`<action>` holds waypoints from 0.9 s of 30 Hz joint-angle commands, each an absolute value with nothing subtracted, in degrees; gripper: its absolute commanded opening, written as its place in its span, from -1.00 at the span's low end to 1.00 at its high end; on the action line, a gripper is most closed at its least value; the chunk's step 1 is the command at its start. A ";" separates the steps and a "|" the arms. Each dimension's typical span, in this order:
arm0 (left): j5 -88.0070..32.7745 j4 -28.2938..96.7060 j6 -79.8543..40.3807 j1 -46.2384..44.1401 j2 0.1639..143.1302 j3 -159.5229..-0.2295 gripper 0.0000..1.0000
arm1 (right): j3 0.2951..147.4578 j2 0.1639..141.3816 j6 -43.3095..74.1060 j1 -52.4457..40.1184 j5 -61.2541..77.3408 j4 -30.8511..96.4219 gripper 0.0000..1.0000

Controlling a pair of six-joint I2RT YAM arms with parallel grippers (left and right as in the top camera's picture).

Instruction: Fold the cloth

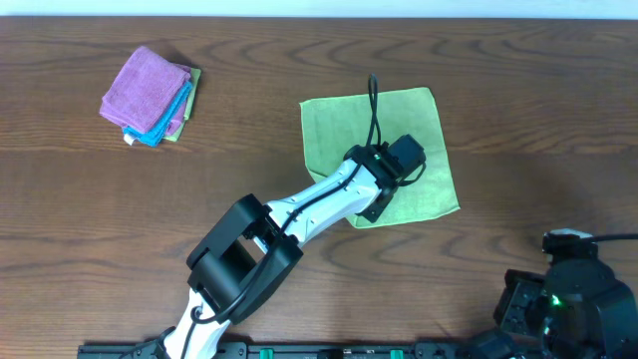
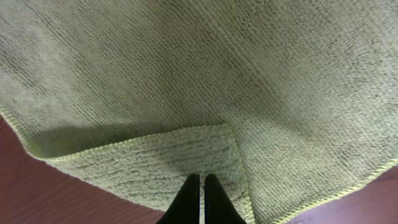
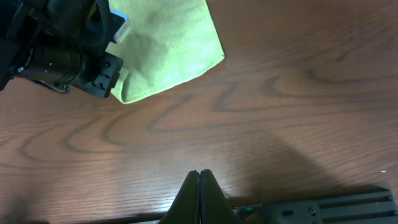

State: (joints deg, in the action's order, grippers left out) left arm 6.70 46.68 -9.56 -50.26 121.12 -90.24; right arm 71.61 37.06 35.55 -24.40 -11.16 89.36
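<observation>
As some part of every view is filled by it, the table is taken first: dark brown wood, strong wavy grain, matte, soft glare patches seen in the right wrist view. A black rail is mounted along its near edge.

The cloth is laid flat right of centre, toward the far side. It is lime green and roughly square. Its far and right edges are fully exposed; its near-left corner is covered by the left arm.

That arm, white with black joints, is stretched diagonally from the near edge up to the cloth. A black cable is looped from its wrist across the fabric.

The right arm is parked at the near-right corner, well apart from the cloth, with a green light showing on it.

A pile of folded cloths is set at the far left, purple on top, blue under it, well apart from the green one.

The left gripper is seen with its fingers pressed together, tips against a turned-over flap of the cloth. Whether fabric is nipped between them cannot be told.

The right gripper is closed with nothing in it, held above bare wood.
</observation>
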 commanded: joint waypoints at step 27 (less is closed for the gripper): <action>11.42 60.99 -22.48 -50.06 110.56 -87.44 -0.88 | 71.83 36.95 36.32 -24.95 -11.38 89.54 -0.97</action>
State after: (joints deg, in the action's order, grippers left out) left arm 7.55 60.27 -18.22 -50.26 115.26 -87.42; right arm 71.61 37.06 35.57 -24.40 -11.16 89.38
